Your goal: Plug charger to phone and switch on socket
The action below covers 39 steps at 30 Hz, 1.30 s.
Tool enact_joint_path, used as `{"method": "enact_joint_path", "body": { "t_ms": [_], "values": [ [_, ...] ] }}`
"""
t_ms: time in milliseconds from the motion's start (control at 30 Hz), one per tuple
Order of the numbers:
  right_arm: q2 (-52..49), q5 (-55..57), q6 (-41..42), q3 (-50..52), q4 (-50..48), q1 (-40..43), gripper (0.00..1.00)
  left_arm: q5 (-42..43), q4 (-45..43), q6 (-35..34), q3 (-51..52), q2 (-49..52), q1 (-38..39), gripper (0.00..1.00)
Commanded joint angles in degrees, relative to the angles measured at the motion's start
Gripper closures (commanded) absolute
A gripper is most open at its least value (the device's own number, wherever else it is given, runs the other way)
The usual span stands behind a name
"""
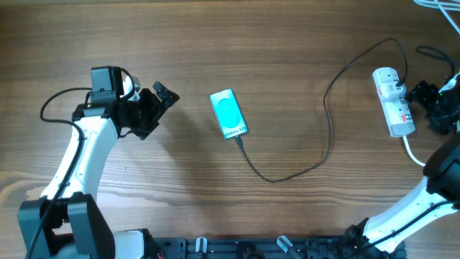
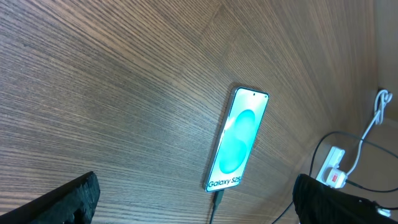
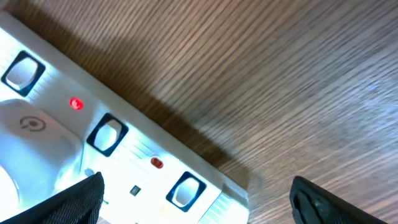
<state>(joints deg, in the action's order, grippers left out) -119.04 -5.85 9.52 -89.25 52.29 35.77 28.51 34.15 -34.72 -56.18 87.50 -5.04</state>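
The phone [image 1: 228,114] lies flat mid-table with its teal screen up, also in the left wrist view as the phone [image 2: 239,140]. The black charger [image 1: 325,108] loops from the phone's lower edge over to the socket [image 1: 393,104] at the right; its connector tip [image 2: 217,198] sits against the phone's bottom edge. My left gripper [image 1: 159,111] stands open left of the phone, holding nothing. My right gripper [image 1: 425,108] is open right beside the socket, low over its end [image 3: 186,186], where rocker switches and a lit red lamp [image 3: 76,104] show.
A white plug body [image 3: 28,140] sits on the socket. The socket's thick white cord [image 1: 411,152] runs down toward my right arm. More white cable [image 1: 438,8] lies at the far right corner. Bare wooden tabletop [image 1: 180,187] surrounds the phone.
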Motion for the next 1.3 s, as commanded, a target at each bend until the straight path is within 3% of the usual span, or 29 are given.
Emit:
{"method": "enact_joint_path", "body": {
  "t_ms": [0, 167, 467, 967, 1067, 1200, 1267],
  "values": [
    [-0.72, 8.11, -0.42, -1.16, -0.20, -0.17, 0.01, -0.35, -0.04, 1.09, -0.07, 0.26, -0.33, 0.00],
    [-0.74, 9.03, -0.37, -1.07, -2.80, -0.17, 0.00, -0.35, -0.04, 1.09, -0.07, 0.26, -0.33, 0.00],
    [-0.74, 9.03, -0.39, -1.07, -20.83, -0.17, 0.00, -0.35, -0.04, 1.09, -0.07, 0.26, -0.33, 0.00],
    [-0.74, 9.03, -0.37, -1.07, -21.70, -0.17, 0.00, -0.37, -0.02, 1.09, -0.07, -3.43, -0.33, 0.00],
    [-0.74, 9.03, -0.39, -1.07, -21.70, -0.17, 0.00, -14.84, -0.02, 1.09, -0.07, -11.63, -0.33, 0.00],
    [-0.74, 9.03, -0.39, -1.07, -21.70, -0.17, 0.00, -19.47, 5.40, 1.55, -0.04, -17.22, -0.33, 0.00],
    [-0.74, 9.03, -0.37, -1.07, -21.70, -0.17, 0.00, -20.63, 3.21, 1.53, 0.50, -17.03, -0.33, 0.00]
  ]
}}
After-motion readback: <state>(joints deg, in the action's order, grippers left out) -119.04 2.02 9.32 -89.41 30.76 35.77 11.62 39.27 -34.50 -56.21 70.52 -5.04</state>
